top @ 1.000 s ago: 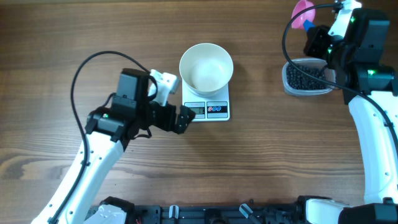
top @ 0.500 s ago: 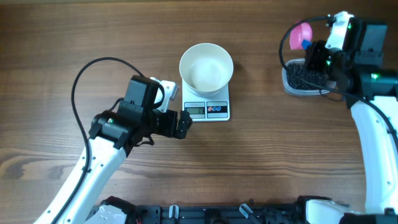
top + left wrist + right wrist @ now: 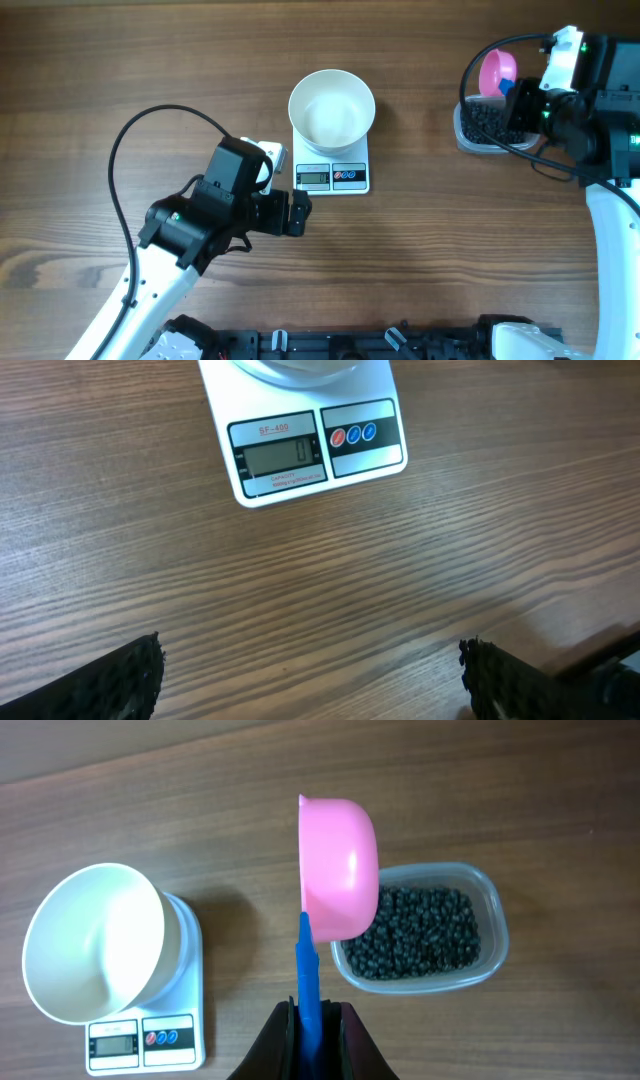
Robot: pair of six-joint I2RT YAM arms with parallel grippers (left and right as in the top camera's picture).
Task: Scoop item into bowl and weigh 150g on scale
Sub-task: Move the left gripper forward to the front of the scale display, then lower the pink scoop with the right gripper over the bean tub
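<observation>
Your right pincer was pressed together on the blue handle of the pink plastic scoop. The scoop was tipped on its side over the left end of the clear rectangular plastic tub, near the far right corner of the brown wooden table. The small black bean-like pieces lay piled in that tub; I could not tell whether the scoop touched them. The round plain white bowl sat on the flat white digital scale near the middle of the table's far edge, well apart from the tub. The scale's display read zero. Your left pincer was spread wide, with only wood between its fingers, just beside the scale's near left corner.
</observation>
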